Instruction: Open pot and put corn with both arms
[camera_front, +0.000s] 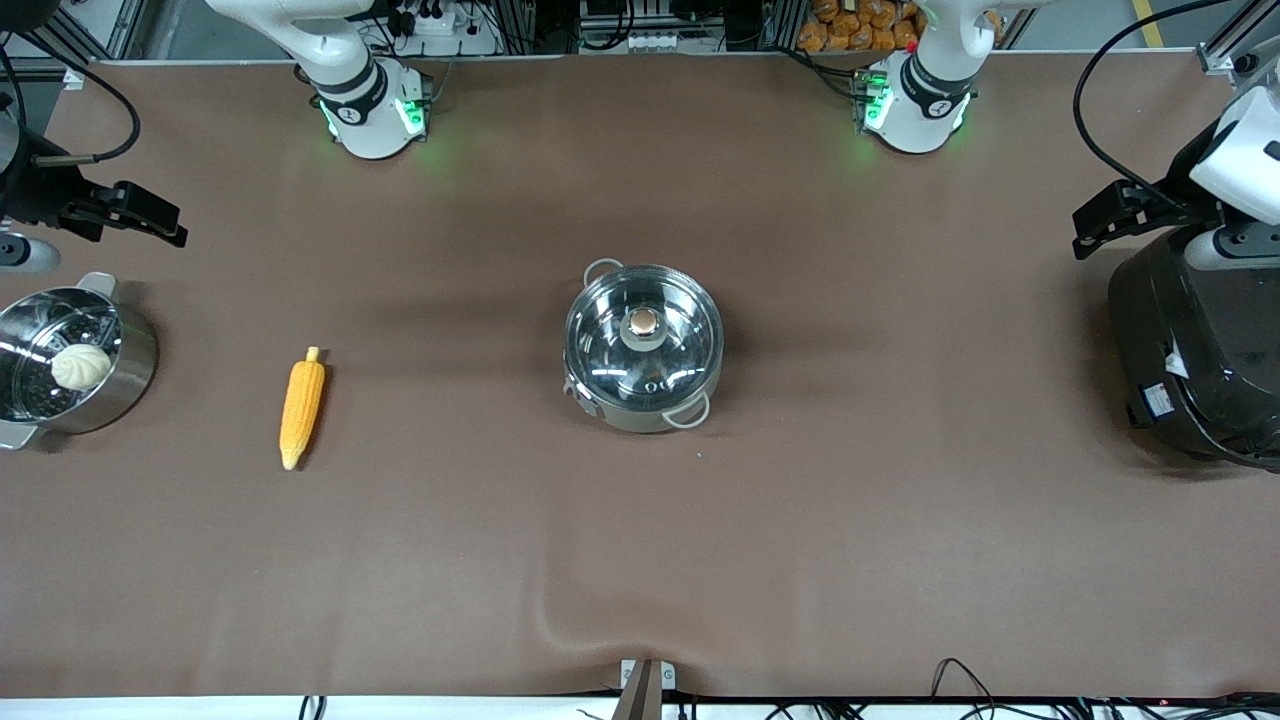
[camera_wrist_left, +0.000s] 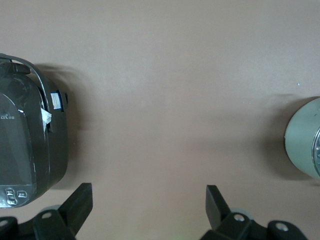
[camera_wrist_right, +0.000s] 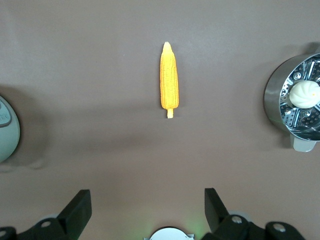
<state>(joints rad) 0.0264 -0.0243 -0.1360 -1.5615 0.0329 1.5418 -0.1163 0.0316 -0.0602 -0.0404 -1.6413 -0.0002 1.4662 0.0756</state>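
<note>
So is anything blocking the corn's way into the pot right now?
Yes: the glass lid still covers the pot, so the corn, lying on the table toward the right arm's end, cannot go in. The bare table between them holds nothing.

Both arms are glossy white with black bands at the joints, on round white bases (camera_front: 372, 125) that glow green at the sides. The right gripper (camera_front: 135, 212) and the left gripper (camera_front: 1115, 215) are matt black with angular fingers (camera_wrist_right: 77, 210), pale screw heads near their roots. Black cables loop to the wrists.
</note>
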